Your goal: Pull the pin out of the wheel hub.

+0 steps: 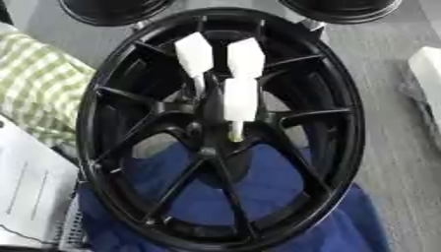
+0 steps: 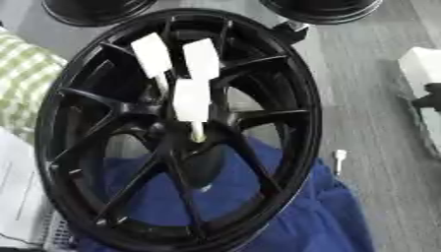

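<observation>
A black spoked wheel (image 1: 112, 83) lies tilted over a blue cloth and fills most of both views. Three white pins with chunky cube-shaped heads stand in its hub (image 1: 206, 142). Two of them, one pin (image 1: 194, 53) and another (image 1: 246, 56), sit side by side toward the far side. The third pin (image 1: 239, 101) is nearer, with its thin pale shaft (image 1: 235, 131) going down into a bolt hole beside the hub centre. A small loose white pin (image 2: 340, 158) lies on the grey floor right of the rim. What is likely my right hand shows at the right edge of the right view.
A blue cloth (image 1: 344, 226) lies under the wheel's near half. A green checked cloth (image 1: 39, 83) and a white sheet (image 1: 30, 192) are at the left. Two more black wheels (image 1: 112, 10) (image 1: 344, 10) sit beyond. A white box (image 2: 422, 64) lies right, with a dark shape (image 2: 428, 101) at the edge.
</observation>
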You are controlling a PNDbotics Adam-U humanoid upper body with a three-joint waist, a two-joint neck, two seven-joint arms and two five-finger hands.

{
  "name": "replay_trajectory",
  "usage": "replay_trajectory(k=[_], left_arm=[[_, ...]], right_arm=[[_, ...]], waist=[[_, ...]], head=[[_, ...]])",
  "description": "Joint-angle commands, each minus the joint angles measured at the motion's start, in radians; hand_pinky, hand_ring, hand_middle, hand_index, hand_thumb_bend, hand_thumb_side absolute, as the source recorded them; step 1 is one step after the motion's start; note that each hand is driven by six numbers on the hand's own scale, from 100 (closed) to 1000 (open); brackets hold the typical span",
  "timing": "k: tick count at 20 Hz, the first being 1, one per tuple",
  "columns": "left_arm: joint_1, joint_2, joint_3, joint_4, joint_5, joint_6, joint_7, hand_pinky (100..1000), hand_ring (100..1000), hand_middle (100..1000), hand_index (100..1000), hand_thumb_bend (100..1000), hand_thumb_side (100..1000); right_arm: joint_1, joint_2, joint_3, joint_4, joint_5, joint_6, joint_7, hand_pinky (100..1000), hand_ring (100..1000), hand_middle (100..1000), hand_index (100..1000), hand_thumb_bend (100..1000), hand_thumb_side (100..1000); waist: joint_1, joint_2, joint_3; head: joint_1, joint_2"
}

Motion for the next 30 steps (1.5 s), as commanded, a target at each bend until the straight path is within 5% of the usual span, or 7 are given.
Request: replay_trajectory(k=[1,5,14,21,30], left_arm=[[0.038,-0.016,0.051,-0.086,0.038,0.01,0.049,773,639,541,745,115,502],[0.137,-0.063,0.064,-0.187,0.043,0.029,0.111,772,642,543,752,118,516],[0.28,-0.16,0.058,-0.309,0.003,0.116,0.217,769,637,537,753,110,601],[0.369,-0.273,0.106,-0.315,0.019,0.166,0.239,784,628,527,747,119,651],[0.388,-0.326,0.132,-0.326,0.022,0.185,0.264,789,625,523,744,126,662]], right_arm=[[-0.007,-0.105,0.004,-0.019,0.028,-0.049,0.005,993,755,623,755,100,355],[-0.011,-0.205,0.036,-0.019,0.086,-0.111,0.012,961,765,639,761,100,100],[0.002,-0.414,0.108,-0.019,0.215,-0.217,0.026,908,774,661,767,100,100],[-0.095,-0.587,0.195,-0.019,0.321,-0.211,0.097,880,791,691,779,100,253],[-0.201,-0.807,0.306,-0.015,0.463,-0.341,0.238,887,805,720,793,100,438]], waist=[[-0.008,-0.027,-0.002],[-0.021,-0.031,-0.003],[-0.039,-0.033,-0.015],[-0.056,-0.028,-0.03],[-0.056,-0.019,-0.017]], head=[[-0.001,-0.001],[-0.006,0.004],[-0.001,0.009],[0.0,0.008],[-0.016,-0.002]])
